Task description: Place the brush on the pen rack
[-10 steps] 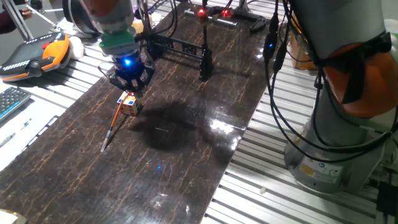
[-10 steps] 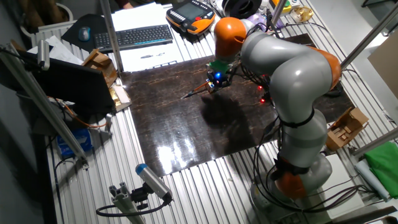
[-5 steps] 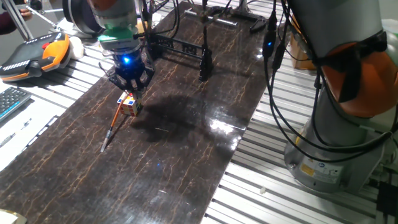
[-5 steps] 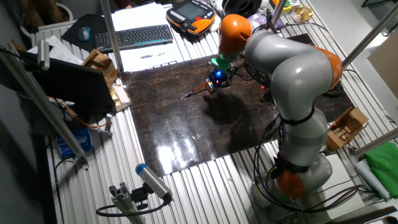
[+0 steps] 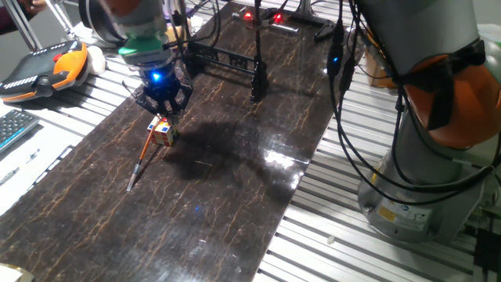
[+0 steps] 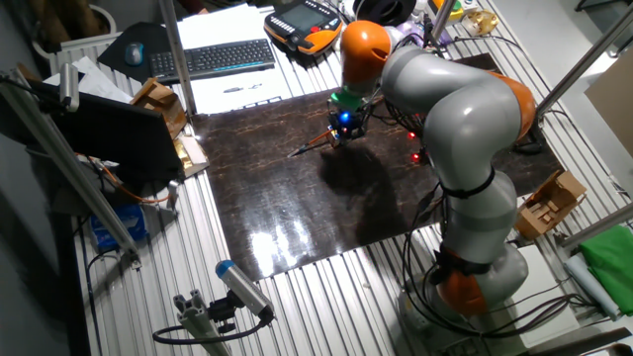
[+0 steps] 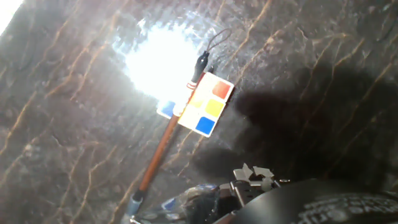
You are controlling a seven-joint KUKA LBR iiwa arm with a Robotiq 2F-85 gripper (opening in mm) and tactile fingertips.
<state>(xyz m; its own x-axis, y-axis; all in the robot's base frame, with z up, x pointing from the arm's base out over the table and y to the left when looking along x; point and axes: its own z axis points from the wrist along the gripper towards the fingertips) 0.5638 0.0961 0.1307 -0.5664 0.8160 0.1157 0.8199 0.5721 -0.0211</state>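
The brush [image 5: 142, 160] leans on the cube on the dark table, its orange shaft slanting down to the left. Its upper end touches the small multicoloured cube [image 5: 163, 131]. My gripper [image 5: 164, 108] hovers just above the cube and the brush's upper end, fingers shut and empty, with a blue light on the hand. The pen rack [image 5: 222, 58], a low black frame, stands behind the gripper toward the back. In the other fixed view the gripper [image 6: 340, 132] is over the brush [image 6: 310, 146]. The hand view shows the brush [image 7: 161, 145] running over the cube [image 7: 206, 106].
A taller black stand with red lights [image 5: 270, 17] is at the table's far end. An orange-black pendant [image 5: 47, 69] and a keyboard [image 6: 211, 57] lie off the table's left side. Cables [image 5: 342, 55] hang beside the robot base [image 5: 423, 157].
The gripper stays over the cube, shifting only slightly. The arm's upper joints have turned a little. The brush and the cube have not moved.
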